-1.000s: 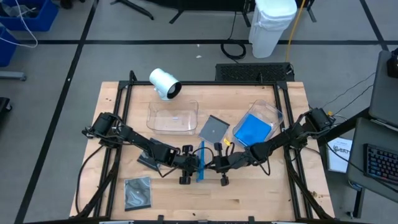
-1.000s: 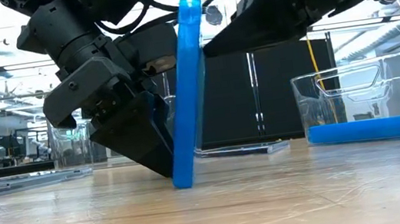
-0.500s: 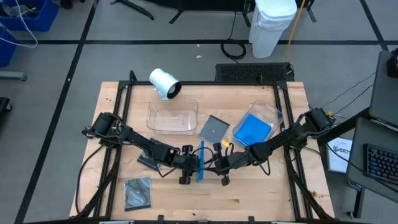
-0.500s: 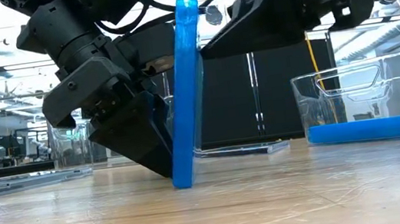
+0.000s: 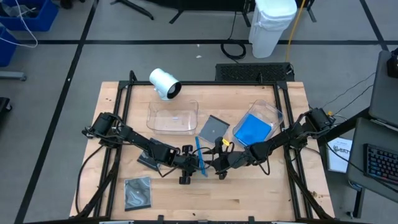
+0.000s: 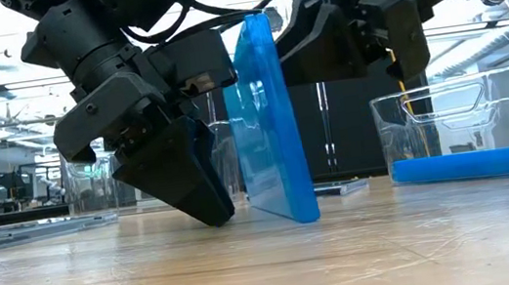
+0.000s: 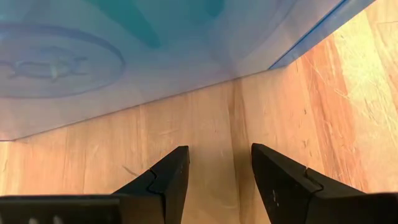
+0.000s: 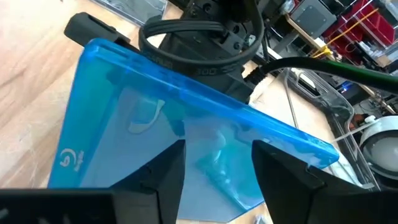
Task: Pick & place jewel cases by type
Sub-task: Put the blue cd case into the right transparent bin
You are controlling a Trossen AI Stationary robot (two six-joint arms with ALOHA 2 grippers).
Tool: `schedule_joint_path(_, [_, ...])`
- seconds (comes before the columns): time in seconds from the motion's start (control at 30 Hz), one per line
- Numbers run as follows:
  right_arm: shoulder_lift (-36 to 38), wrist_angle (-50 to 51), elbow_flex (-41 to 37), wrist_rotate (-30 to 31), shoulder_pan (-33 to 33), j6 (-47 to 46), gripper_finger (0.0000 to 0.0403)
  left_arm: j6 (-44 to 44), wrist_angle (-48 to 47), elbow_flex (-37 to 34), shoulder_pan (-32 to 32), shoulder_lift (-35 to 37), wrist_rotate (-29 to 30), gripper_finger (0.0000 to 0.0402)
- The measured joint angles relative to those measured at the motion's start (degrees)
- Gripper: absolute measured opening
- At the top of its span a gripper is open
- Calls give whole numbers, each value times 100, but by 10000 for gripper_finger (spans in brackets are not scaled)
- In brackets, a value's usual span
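Observation:
A blue jewel case point(image 6: 267, 121) stands on its lower edge point(image 6: 293, 211) on the table, tilted, between my two grippers point(image 5: 200, 163). My left gripper point(image 7: 217, 171) is open just left of it, its fingers point(image 6: 186, 186) slanting down to the wood, short of the case. My right gripper point(image 8: 214, 168) is open at the case's other side, its fingers in front of the broad face point(image 8: 186, 130). A second blue case point(image 5: 254, 129) lies in the right clear tray. A dark grey case point(image 5: 213, 129) lies flat between the trays. My right gripper stands level at the case's broad face point(image 8: 205, 149), coming from the table's right, one finger point(image 8: 165, 165) on each side of the face's middle. Whether the fingers touch the case, I cannot tell.
An empty clear tray point(image 5: 173, 117) sits at the far middle, a white cylinder point(image 5: 164, 83) on its side behind it. Another dark case point(image 5: 138, 191) lies near the front left, and one point(image 5: 148, 160) lies under my left arm.
My right gripper has opened beside the standing blue case. The case has turned about on its lower edge: seen edge-on before, it now shows its broad face to the table's near side, and its foot has shifted toward the right.

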State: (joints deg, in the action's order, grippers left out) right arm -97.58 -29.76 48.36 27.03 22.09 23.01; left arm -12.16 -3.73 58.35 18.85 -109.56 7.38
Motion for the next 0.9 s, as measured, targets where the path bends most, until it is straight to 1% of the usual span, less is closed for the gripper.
schedule_joint_path(0.37, [0,-71,2,31,87,411,177,-11,-63,1,0,7,0,179])
schedule_joint_path(0.5, [0,-69,13,413,97,665,177,-9,-66,1,0,7,0,179])
schedule_joint_path(0.57, [0,108,119,542,119,649,178,-9,-68,1,-1,7,0,179])
schedule_joint_path(0.63, [0,472,336,600,138,533,177,-9,-70,1,-2,7,0,179])
schedule_joint_path(0.7, [0,1075,665,617,155,257,175,-9,-70,1,-2,7,0,179])
schedule_joint_path(0.77, [0,1821,1078,645,172,-38,173,-9,-78,1,0,7,10,179])
schedule_joint_path(0.9, [0,3463,2068,927,275,-438,173,-2,-78,1,0,7,10,179])
